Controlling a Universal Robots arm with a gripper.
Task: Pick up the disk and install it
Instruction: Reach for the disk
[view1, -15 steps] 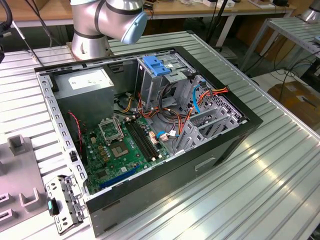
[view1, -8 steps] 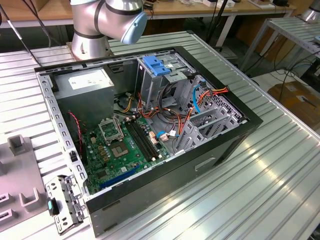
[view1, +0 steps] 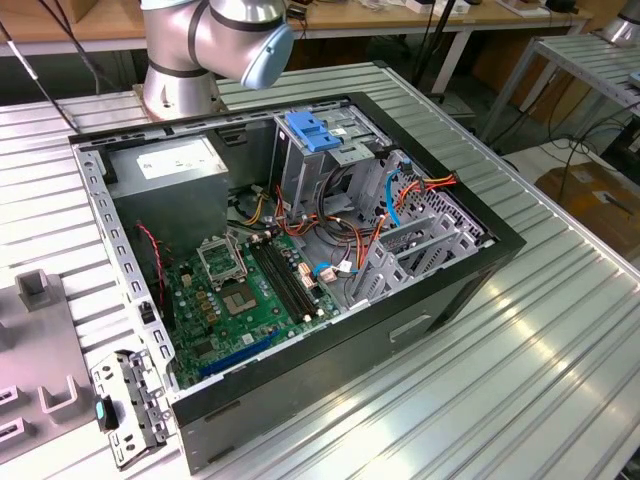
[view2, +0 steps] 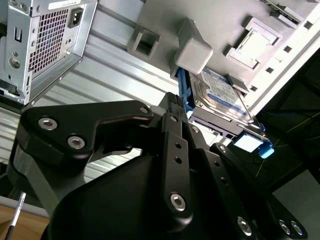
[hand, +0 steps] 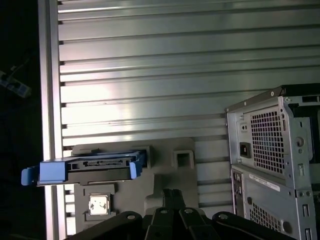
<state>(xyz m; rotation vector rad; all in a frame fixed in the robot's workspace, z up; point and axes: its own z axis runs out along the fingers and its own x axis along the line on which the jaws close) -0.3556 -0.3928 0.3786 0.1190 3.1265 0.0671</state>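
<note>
- Hand hung low over the grey fixture; it held nothing that I could see, and I could not tell how wide it stood.
- The disk sat in that fixture just ahead of the hand, apparently on edge, label face leaning toward a rounded grey block. Blue side rails were on. No contact with the hand that I could make out.
- Computer case lay open on its side, well apart from the hand and off to one flank. The drive cage inside carried a blue latch on top.
- Risk, my reading: a grasp taken off-centre could tip the disk in its slot or wedge it against the block, because it stands narrow and is propped on one side.
- Risk: the plastic rails look slick, so a grip landing on them rather than on the metal body might slide.
- Risk: loose orange, red and blue cables crowded the space beside the cage, and a carried disk could snag them on the way in.
- Surface was ribbed aluminium, bright with glare. A small bracket lay by the case corner.
- Arm stood bolted at the far end of the surface.
- Room: wooden benches behind, cables trailing down, a second ribbed table and a cardboard box on the floor.
</note>
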